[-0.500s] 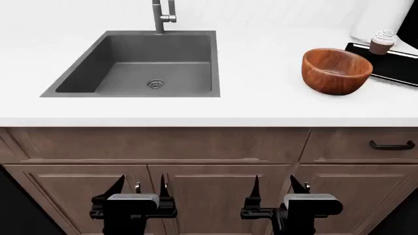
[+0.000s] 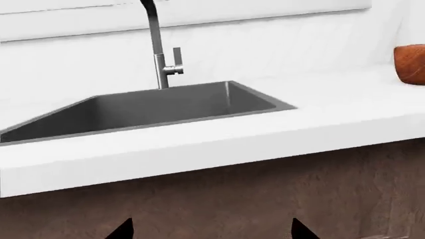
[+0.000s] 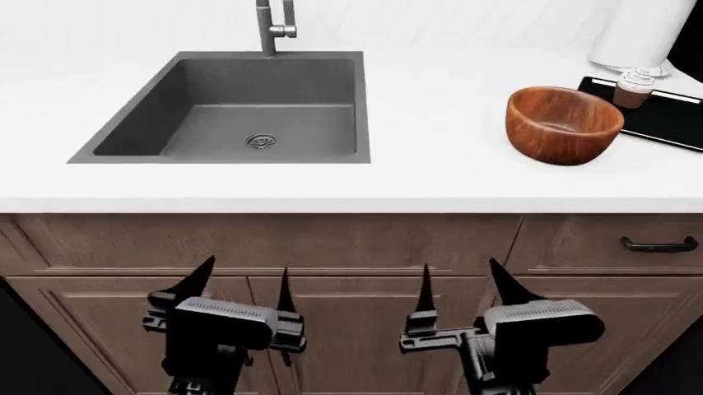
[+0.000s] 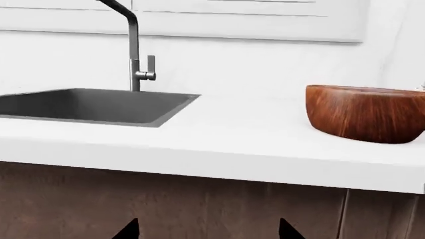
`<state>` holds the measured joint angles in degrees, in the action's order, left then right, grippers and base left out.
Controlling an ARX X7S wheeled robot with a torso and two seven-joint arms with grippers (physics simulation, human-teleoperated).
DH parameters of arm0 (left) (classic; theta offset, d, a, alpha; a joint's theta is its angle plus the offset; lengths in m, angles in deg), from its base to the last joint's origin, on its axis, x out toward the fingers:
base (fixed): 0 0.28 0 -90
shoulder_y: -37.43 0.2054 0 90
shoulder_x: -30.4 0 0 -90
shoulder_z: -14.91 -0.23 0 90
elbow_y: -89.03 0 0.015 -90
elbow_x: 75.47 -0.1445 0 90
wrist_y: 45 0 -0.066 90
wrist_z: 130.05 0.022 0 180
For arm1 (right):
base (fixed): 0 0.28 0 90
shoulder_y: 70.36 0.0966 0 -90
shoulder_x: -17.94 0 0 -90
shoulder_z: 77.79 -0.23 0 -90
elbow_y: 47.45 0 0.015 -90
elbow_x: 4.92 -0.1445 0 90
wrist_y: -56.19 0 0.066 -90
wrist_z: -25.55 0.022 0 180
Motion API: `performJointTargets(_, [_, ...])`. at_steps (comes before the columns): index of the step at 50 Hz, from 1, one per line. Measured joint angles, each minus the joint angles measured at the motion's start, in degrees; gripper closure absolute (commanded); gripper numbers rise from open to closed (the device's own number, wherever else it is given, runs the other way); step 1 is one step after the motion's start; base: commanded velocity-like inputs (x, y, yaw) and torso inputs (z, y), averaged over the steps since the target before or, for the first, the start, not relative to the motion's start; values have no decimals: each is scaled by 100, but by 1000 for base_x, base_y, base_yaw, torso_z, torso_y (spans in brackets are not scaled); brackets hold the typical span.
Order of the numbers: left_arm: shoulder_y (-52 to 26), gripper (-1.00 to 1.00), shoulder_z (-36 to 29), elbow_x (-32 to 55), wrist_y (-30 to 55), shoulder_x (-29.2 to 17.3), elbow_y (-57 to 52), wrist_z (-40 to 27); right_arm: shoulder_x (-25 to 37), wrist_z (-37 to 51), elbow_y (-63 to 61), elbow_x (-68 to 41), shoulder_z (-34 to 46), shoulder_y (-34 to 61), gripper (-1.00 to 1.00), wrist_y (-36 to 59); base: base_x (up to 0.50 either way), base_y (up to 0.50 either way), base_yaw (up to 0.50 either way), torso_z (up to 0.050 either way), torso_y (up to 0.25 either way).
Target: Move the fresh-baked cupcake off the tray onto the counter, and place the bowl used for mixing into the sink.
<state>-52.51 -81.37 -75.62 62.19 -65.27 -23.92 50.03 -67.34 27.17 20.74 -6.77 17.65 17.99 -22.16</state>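
Observation:
The cupcake (image 3: 634, 87) stands on the black tray (image 3: 672, 122) at the far right of the white counter (image 3: 439, 177). Just left of the tray sits the wooden bowl (image 3: 564, 123), upright and empty; it also shows in the right wrist view as the bowl (image 4: 365, 113) and at the frame's edge as the bowl (image 2: 411, 63). The dark grey sink (image 3: 263, 115) lies to the left and holds nothing. My left gripper (image 3: 246, 278) and right gripper (image 3: 459, 276) both hang open below the counter edge, in front of the cabinet doors, holding nothing.
A steel faucet (image 3: 272, 29) rises behind the sink. A white paper towel roll (image 3: 637, 33) stands behind the tray. Brown cabinet doors (image 3: 351, 329) and a drawer with a black handle (image 3: 659, 244) face the grippers under the counter's overhang.
Both grippers have risen a little toward the counter edge, still open. The bowl, cupcake and tray stay where they were.

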Motion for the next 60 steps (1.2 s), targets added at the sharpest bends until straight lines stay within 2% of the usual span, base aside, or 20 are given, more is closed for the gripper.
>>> performJointTargets(8, [-394,-100,-248,1,1674,-451,-1822,415,266,-105,-1842,-273,-6,352,-100,1562,0,0,0,0,0])
performJointTargets(11, [-627,-100,-253,264,2150,-749,-2312,369,625,189,-2355,-778,-56,630,-100,2075,0,0,0,0,0])
performJointTargets(15, [-1188,-100,-449,1488,2314,-1816,-2767,-604,1340,926,-2831,-1932,-153,1068,-100,2515,0,0,0,0,0])
performJointTargets(22, [-2215,-100,-816,3789,1929,-3647,-3234,-2303,2291,1831,-3254,-3755,-561,1703,-100,3054,0,0,0,0,0])
performJointTargets(27, [-2779,-100,-930,4922,1646,-4576,-3413,-3035,2859,2317,-3390,-4897,-926,2119,-100,3296,0,0,0,0,0])
performJointTargets(32, [-3247,-100,-1051,5713,1419,-5237,-3516,-3480,3343,2691,-3450,-5826,-1263,2461,-100,3435,0,0,0,0,0])
performJointTargets(38, [-3568,-100,-1134,6289,1182,-5752,-3564,-3764,3820,2993,-3493,-6663,-1668,2694,-100,3474,0,0,0,0,0])
performJointTargets(43, [-3737,-100,-1179,6584,1051,-5998,-3579,-3912,4112,3131,-3532,-7137,-2009,2748,-100,3435,0,-27,0,0,0])
performJointTargets(60, [-4183,-100,-1351,7072,999,-6183,-3543,-4108,4481,3256,-3615,-7704,-2331,2918,-100,3338,0,-482,0,0,0])
